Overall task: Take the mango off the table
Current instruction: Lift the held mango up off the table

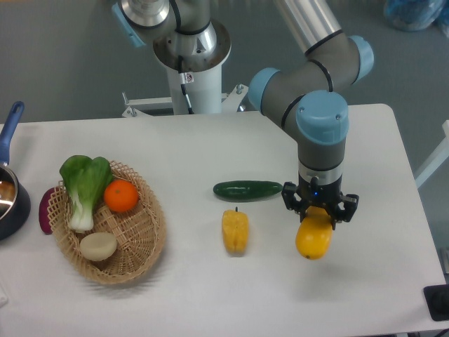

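While its black fingers clamp the top of the mango point(313, 239), the gripper point(320, 209) hangs over the right side of the white table point(210, 147). Left of the fruit lie a yellow pepper point(235, 231) and a green cucumber point(247, 189). Far left, a wicker basket point(140, 242) holds an orange point(121, 196) and bok choy point(84, 184).

Silver arm tubes, pale blue joint caps (rounded), white base, black fingers point(345, 206)
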Motion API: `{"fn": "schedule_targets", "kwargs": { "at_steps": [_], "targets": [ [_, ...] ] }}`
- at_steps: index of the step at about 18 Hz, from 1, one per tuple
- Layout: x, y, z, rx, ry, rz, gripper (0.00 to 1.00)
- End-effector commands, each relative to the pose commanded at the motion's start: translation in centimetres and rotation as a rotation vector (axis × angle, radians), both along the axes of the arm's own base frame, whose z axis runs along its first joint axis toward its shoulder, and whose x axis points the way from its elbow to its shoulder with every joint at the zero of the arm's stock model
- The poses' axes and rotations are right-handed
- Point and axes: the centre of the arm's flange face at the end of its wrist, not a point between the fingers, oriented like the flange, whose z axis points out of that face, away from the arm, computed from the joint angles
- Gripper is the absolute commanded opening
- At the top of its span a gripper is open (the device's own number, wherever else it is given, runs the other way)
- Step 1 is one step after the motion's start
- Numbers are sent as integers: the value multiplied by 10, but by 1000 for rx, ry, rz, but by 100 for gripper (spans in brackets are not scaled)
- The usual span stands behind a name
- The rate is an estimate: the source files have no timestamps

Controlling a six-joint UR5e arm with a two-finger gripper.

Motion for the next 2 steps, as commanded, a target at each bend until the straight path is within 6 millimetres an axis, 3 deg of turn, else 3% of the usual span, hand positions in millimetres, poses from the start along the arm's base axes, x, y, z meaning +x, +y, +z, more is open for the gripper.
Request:
{"fn": "schedule_targets", "kwargs": {
  "at_steps": [2],
  "targets": [
    [-1, -2, -1, -2, -1, 0, 41]
  ]
}}
